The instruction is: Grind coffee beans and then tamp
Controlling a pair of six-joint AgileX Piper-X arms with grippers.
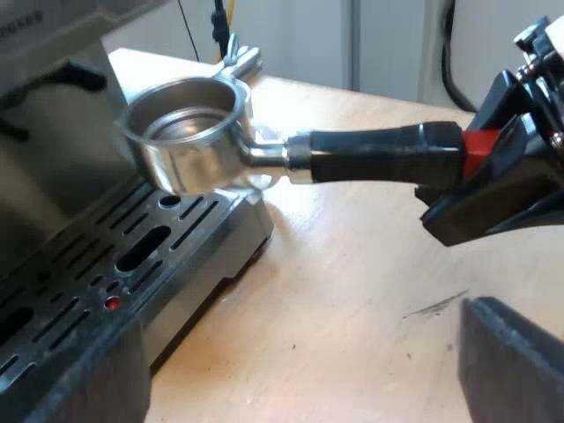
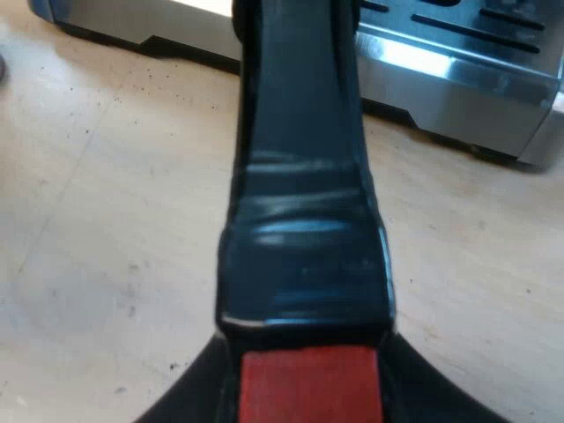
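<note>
The metal holder (image 1: 185, 132) hangs level in the air with its empty basket above the edge of the espresso machine's drip tray (image 1: 132, 264). Its dark handle (image 1: 379, 154) runs away from the machine and ends in red (image 1: 480, 150). My right gripper (image 1: 498, 181) is shut on that red end. In the right wrist view the handle (image 2: 300, 176) runs from between my right gripper (image 2: 308, 388) toward the machine's base (image 2: 458, 79). My left gripper (image 1: 295, 352) is open over the wooden table, below the handle, with nothing between its fingers.
The slotted drip tray has a small red dot (image 1: 112, 304) in it. A metal clamp (image 1: 238, 62) sits at the table's edge beyond the basket. Light wooden tabletop (image 1: 352, 291) lies under the handle, with a dark scuff mark (image 1: 436, 304).
</note>
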